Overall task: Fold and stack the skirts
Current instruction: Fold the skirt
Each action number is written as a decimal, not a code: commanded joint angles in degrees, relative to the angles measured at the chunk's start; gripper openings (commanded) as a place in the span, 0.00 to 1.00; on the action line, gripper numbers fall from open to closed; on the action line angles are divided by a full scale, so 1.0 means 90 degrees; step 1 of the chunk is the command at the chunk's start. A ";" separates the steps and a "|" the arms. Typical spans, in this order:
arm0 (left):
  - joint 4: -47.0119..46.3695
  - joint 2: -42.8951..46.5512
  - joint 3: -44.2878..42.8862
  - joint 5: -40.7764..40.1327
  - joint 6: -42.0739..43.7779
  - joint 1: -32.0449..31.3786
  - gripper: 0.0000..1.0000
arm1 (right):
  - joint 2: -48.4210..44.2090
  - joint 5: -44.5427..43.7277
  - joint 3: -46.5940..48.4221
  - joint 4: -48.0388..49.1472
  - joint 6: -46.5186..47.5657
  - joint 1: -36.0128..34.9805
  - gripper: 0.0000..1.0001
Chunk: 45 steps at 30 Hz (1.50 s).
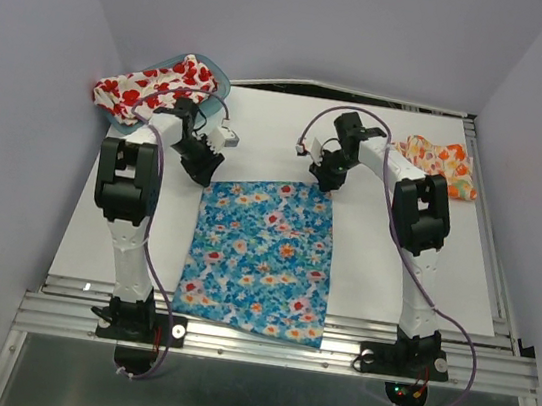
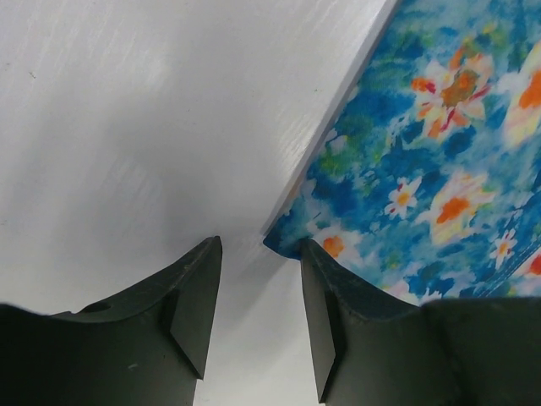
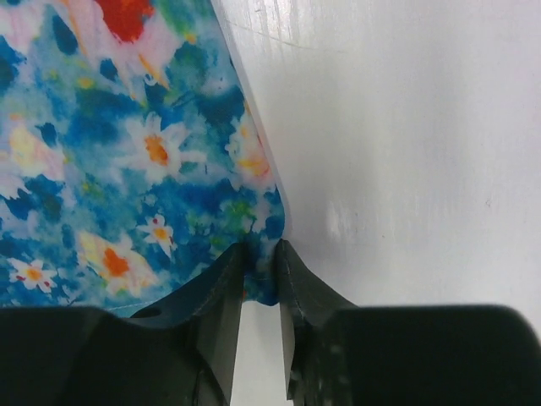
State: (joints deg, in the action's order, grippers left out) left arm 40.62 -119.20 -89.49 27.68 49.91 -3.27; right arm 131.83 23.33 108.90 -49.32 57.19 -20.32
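The blue skirt with multicoloured flowers lies spread flat in the middle of the table. My left gripper is at its far left corner. In the left wrist view that gripper stands open, and the skirt's corner lies just inside the right fingertip. My right gripper is at the far right corner. In the right wrist view its fingers are closing around the corner of the blue skirt. The white skirt with red poppies lies at the back left, the orange-yellow skirt at the back right.
A translucent teal tub sits at the back left under the poppy skirt. The white table top ends at a metal rail in front, where both arm bases are bolted. Grey walls stand close on the left, right and back.
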 commanded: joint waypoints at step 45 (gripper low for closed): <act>-0.6534 0.2628 0.2218 -0.2637 -0.0449 -0.0955 0.00 | -0.2312 -0.2426 -0.2080 0.5812 -0.0729 0.0402 0.01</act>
State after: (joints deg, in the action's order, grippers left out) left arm -8.84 -99.94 -72.25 10.24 42.72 -12.82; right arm 117.27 4.49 94.21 -3.75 49.98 -17.96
